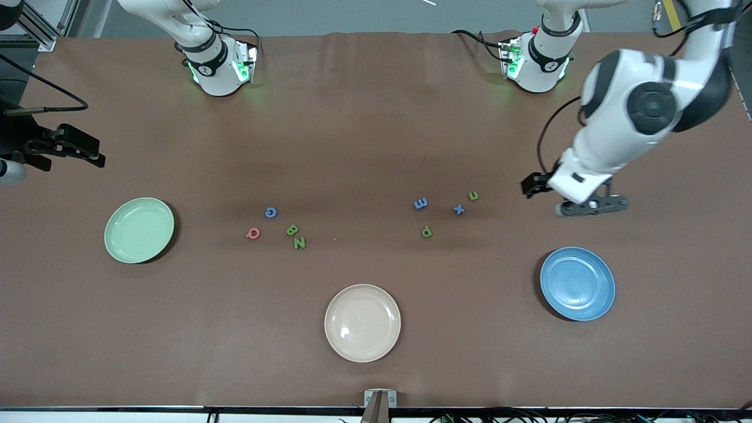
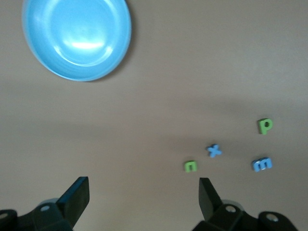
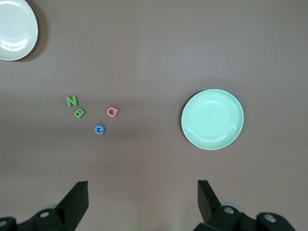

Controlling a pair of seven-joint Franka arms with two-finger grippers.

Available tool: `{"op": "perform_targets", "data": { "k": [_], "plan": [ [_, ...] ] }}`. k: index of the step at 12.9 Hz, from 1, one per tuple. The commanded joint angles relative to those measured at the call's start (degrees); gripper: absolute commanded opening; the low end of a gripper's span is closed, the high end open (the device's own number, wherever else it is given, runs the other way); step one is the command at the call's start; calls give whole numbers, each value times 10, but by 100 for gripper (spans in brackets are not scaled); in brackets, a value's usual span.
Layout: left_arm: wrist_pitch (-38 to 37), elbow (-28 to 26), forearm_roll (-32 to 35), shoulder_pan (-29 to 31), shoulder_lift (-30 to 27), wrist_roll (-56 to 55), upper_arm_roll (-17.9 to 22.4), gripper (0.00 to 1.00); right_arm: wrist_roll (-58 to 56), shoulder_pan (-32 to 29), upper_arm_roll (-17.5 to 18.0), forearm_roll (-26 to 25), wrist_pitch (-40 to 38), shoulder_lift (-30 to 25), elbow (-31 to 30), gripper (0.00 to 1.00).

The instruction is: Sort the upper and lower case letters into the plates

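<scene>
The mint green plate (image 1: 139, 230) lies toward the right arm's end of the table, at nine o'clock from the capital letters: blue G (image 1: 270, 212), pink Q (image 1: 253, 233), green B (image 1: 292, 230) and green N (image 1: 299, 242), bunched close with bare cloth all round. The blue plate (image 1: 577, 283) lies toward the left arm's end, at about four o'clock from the small letters: blue m (image 1: 420, 203), blue x (image 1: 459, 209), green n (image 1: 473, 195) and green p (image 1: 427, 231), loosely spread. The cream plate (image 1: 362, 322) sits between the groups, nearer the front camera. All three plates are empty.

The left gripper (image 1: 590, 205) hangs above the table at twelve o'clock from the blue plate, fingers spread wide, holding nothing. The right gripper (image 1: 61, 147) hangs at eleven o'clock from the mint plate, fingers equally wide and empty; its arm is cut off by the frame edge.
</scene>
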Motion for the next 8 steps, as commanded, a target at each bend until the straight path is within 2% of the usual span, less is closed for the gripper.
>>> {"op": "perform_targets", "data": {
  "k": [1,3,4,6,8],
  "plan": [
    [127,-106,13,3,-19,-64,-41,100,2,5,-3,13,10,-1,-1,100],
    [216,-154,13,-1,1,-99,-53,97,-1,25,-3,8,8,0,-4,100],
    [242,-168,13,-9,13,-121,-56,90,-1,43,-3,-2,2,0,-9,100],
    [268,-179,14,-31,40,-158,-56,88,5,59,-3,-12,-19,2,-21,100],
    [271,-181,72,-41,67,-216,-56,81,17,69,-3,-24,6,2,-61,100]
  ]
}}
